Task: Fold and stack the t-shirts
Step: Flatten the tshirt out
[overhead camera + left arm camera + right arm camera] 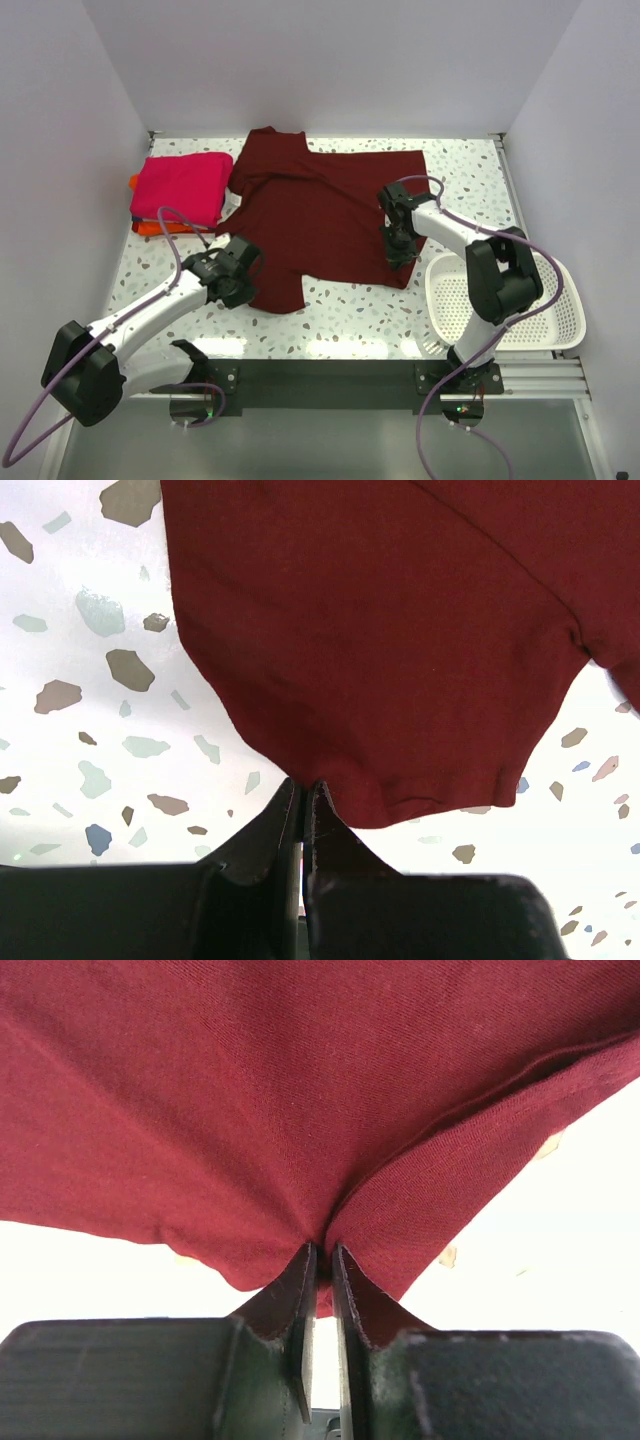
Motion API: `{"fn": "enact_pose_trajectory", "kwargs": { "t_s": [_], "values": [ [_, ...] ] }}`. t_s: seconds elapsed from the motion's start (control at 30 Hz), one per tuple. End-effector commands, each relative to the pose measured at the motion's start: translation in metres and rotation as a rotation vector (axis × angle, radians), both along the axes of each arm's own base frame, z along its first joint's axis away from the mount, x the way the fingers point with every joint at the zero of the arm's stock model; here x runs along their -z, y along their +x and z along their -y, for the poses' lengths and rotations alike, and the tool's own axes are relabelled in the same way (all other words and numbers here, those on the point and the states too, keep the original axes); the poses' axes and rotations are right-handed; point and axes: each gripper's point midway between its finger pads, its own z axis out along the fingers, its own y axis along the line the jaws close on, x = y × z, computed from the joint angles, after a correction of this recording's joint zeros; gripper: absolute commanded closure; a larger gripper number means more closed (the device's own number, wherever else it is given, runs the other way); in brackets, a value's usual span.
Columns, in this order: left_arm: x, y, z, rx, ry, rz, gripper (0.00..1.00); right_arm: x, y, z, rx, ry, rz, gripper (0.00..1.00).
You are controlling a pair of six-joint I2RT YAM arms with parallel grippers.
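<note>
Grip on the maroon t-shirt's near edge, ready to fold

From above, the maroon t-shirt [320,215] lies spread on the counter [350,320], with my left tool [248,272] at its near sleeve and my right tool [400,252] near the hem corner. The folded pink t-shirt [182,188] sits on the orange t-shirt [150,228] just beside its far-left side. On the left wrist, the fingers [270,830] are pressed together on only the very edge of the sleeve hem; I judge this bite shallow, so I should lift gently. On the right wrist, the fingers [370,1300] pinch a deeper gather of cloth. I would raise both tools level, hold the span taut, and carry the near edge squarely over the far one.
</note>
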Motion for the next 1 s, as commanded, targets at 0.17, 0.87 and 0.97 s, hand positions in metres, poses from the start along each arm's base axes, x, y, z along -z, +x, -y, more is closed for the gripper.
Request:
{"fn": "enact_pose_trajectory", "kwargs": {
  "t_s": [0.17,0.87,0.97],
  "values": [
    [-0.013,0.007,-0.001,-0.01,0.002,0.041,1.0,-0.001,-0.012,-0.007,0.012,0.053,-0.018,0.84],
    [-0.026,0.01,-0.003,-0.005,0.016,0.065,1.0,-0.037,-0.008,-0.003,0.04,0.047,0.037,1.0],
    [-0.03,0.009,-0.004,-0.003,0.022,0.058,1.0,-0.051,-0.009,0.001,0.05,0.036,0.051,1.0]
  ]
}}
